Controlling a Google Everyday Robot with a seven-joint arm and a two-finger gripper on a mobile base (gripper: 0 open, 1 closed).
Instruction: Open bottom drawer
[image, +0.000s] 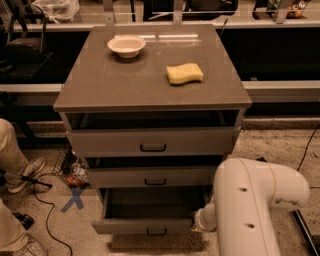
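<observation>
The grey cabinet (150, 87) has three drawers. The bottom drawer (145, 226) is the lowest, with a shallow grey front and a small dark bar handle (156, 232). It stands pulled well out, and its dark inside shows from above. My white arm (255, 205) fills the lower right. The gripper (197, 221) is at the right end of the bottom drawer's front, mostly hidden behind the arm's wrist.
A white bowl (126, 45) and a yellow sponge (184, 73) lie on the cabinet top. The top drawer (152, 141) and middle drawer (155, 176) stand slightly out. A person's legs and shoes (15, 165) are at the left, with cables and a blue floor cross (73, 199).
</observation>
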